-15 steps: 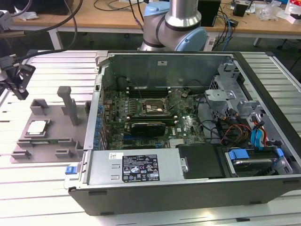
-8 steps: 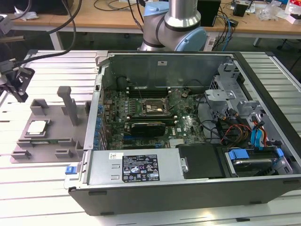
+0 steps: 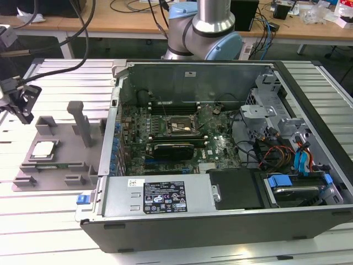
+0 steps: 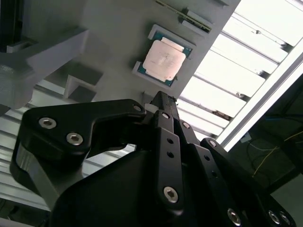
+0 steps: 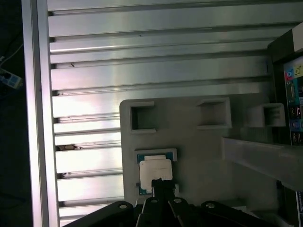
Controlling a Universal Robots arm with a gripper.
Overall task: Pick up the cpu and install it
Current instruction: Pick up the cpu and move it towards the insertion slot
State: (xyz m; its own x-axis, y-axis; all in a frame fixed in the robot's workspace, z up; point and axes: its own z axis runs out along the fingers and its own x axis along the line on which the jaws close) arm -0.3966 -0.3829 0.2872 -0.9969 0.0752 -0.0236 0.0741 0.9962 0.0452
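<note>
One flat, square, silver-grey metal-topped cpu lies in the grey plastic fixture tray. We note it straight ahead of the black gripper, whose fingers are pressed together and hold nothing.

Black gripper hangs at exterior view's left edge, apart from small square silver-topped cpu. Cpu lies flat in grey plastic fixture tray. Open black pc case sits beside tray, on view's right.

The silver-grey arm has pale-blue joint caps, and its black gripper carries silver screws.
</note>
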